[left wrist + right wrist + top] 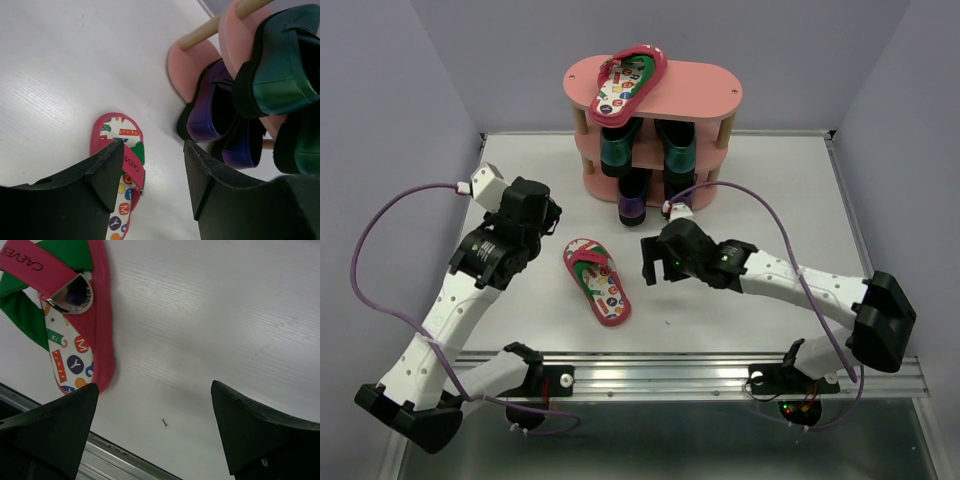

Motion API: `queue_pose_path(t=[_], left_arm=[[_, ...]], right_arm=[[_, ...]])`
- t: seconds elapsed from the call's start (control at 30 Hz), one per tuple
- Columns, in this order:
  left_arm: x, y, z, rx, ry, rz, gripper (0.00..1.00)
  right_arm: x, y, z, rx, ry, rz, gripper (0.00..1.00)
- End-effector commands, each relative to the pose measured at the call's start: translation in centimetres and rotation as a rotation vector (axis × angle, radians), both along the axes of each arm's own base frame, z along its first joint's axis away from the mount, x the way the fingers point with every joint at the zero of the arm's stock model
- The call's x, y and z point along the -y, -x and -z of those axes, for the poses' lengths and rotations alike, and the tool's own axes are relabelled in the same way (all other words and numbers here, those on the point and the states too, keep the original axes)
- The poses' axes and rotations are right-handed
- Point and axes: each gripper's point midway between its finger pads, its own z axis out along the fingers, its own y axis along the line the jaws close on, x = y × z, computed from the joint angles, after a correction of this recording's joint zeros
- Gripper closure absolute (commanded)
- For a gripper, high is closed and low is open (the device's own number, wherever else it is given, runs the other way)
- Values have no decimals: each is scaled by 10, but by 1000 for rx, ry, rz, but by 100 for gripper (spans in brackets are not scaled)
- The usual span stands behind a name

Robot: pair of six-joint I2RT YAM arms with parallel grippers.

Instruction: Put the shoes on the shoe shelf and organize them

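Red flip-flop (597, 282) lying on desk (770, 200), strap (35, 262) reading "CAEVE…", insole showing "M", "Y". Left end effector (152, 150) and right end effector (155, 390) both hovering spread, gripping nothing.

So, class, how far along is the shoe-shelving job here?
Done: one flip-flop on the shelf top, green loafers on the middle tier, purple loafers on the bottom. In hand: nothing; left tool and right tool are open. Left: the second flip-flop, lying on the table.

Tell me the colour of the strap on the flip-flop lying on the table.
Strap: pink-red, dark lettering; clearest in right wrist view.
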Motion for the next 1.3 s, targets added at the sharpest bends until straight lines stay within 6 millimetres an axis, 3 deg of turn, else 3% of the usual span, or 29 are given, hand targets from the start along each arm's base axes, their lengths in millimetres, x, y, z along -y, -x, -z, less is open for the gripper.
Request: queue_pose_path(t=[0.0, 0.13, 0.27, 0.37, 0.5, 0.7, 0.73, 0.83, 0.93, 1.07, 1.17, 1.2, 1.27], left_arm=[[-26, -1, -18, -10, -105, -40, 38], [-21, -4, -14, -11, -73, -21, 38], [-18, -5, -6, -16, -52, -3, 38], [-19, -6, -5, -20, -57, -3, 38], [-26, -7, -10, -10, -69, -25, 38], [-27, -8, -7, -5, -61, -15, 38], [-26, -8, -3, -15, -62, -10, 38], [-21, -10, 2, -21, -44, 4, 38], [-19, -11, 2, -19, -41, 13, 38], [-20, -12, 4, -22, -53, 14, 38], [-22, -12, 4, -21, -54, 10, 38], [-23, -12, 3, -17, -55, 5, 38], [-26, -11, 0, -10, -60, -3, 38]], right_arm=[[-67, -11, -42, 120, -143, -82, 0], [-99, -15, -17, 81, -118, -158, 0], [-124, -13, -13, 84, -130, -222, 0], [-133, -18, -8, 88, -121, -238, 0], [-144, -27, 17, 77, -73, -240, 2], [-168, -32, 33, 80, -43, -274, 15], [-170, -35, 35, 86, -37, -271, 18], [-177, -48, 37, 117, -4, -260, 40], [-177, -51, 27, 141, -8, -251, 77], [-174, -46, 18, 144, -7, -284, 99], [-172, -40, 7, 143, -27, -310, 99], [-170, -37, -8, 159, -50, -318, 99], [-167, -30, -18, 163, -68, -351, 99]])
